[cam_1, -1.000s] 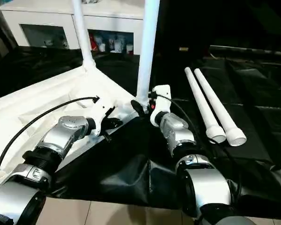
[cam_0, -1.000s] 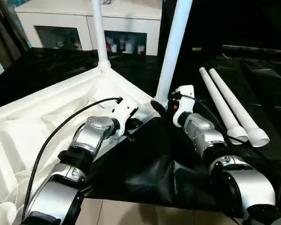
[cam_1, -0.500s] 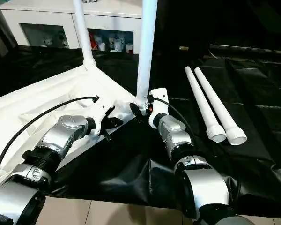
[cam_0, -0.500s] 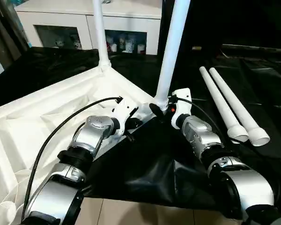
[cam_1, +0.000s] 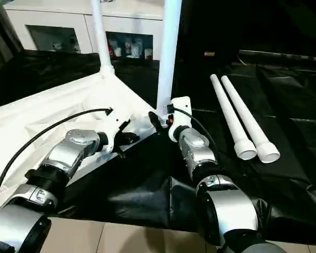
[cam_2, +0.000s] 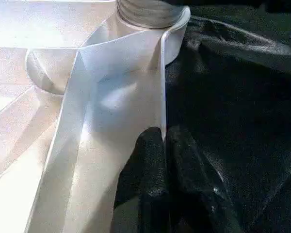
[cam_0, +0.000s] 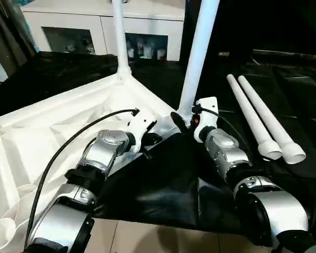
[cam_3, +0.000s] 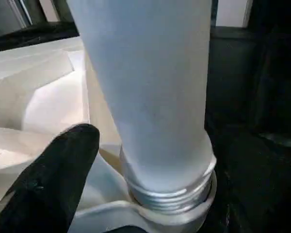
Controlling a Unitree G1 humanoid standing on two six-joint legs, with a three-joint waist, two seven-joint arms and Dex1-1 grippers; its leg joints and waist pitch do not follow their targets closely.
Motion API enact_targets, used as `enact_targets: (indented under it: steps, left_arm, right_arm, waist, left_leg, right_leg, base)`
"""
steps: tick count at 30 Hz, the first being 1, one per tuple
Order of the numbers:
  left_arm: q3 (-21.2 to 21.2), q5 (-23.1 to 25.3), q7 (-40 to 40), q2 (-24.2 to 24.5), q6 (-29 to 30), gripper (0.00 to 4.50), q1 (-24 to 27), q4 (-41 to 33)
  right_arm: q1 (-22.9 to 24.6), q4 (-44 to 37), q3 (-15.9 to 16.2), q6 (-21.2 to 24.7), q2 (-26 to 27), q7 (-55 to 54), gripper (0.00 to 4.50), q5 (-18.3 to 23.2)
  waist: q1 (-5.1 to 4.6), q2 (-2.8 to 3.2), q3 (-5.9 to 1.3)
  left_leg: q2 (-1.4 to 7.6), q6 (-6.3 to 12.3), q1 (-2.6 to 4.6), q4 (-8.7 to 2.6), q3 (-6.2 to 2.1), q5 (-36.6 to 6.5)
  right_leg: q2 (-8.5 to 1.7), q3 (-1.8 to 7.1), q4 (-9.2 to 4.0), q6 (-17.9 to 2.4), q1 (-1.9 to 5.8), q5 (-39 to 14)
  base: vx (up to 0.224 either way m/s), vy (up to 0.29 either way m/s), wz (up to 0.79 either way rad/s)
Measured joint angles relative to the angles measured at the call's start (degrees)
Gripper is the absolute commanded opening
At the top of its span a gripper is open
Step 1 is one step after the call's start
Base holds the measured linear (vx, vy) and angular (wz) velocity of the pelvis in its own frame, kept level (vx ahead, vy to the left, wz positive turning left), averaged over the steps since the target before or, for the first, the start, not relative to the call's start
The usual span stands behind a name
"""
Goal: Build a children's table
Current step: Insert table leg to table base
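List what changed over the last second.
The right tool closed in on the base of the near upright leg, its jaws open around it. The left tool stayed shut on the tabletop's rim. Two loose legs lie unmoved on the black sheet.

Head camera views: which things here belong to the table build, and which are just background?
Job:
- upturned tabletop
- two fitted legs
- two loose legs
- left tool, right tool

Background:
- white cabinet
- black sheet
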Motion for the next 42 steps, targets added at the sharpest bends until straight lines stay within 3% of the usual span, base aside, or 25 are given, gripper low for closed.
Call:
enact_targets:
  steps: [14,24,42]
  left_arm:
    - [-1.1,-0.2,-4.7,2.5,0.1,0.0,2.8,-4.4]
    - [-2.1,-0.8,-8.0,5.4,0.8,0.0,5.8,-9.6]
    - [-3.1,-1.3,-11.0,8.0,2.9,0.0,8.8,-15.4]
  right_arm:
    - [-0.2,0.0,-0.2,-0.9,-1.0,5.1,4.36,0.1]
    - [0.0,-0.4,3.0,-0.7,-4.0,18.1,4.36,-0.7]
    - [2.3,-4.0,4.8,1.3,-8.7,30.0,4.36,-0.6]
  waist:
    - [0.27,0.0,0.0]
    - [0.31,0.0,0.0]
    - [0.43,0.0,0.0]
  left_leg:
    - [0.01,0.04,-0.04,0.1,0.0,0.0]
    - [0.07,0.12,-0.17,0.45,-0.01,-0.1]
    - [0.09,0.15,-0.22,0.78,-0.02,-0.1]
  right_leg:
    - [0.0,-0.02,0.07,0.0,-0.01,0.0]
    - [0.02,-0.06,0.23,0.0,-0.03,0.0]
    - [0.01,-0.04,0.55,0.0,-0.06,0.0]
  base:
    - [0.0,0.0,0.0]
    - [0.0,0.0,0.0]
    - [0.0,0.0,0.0]
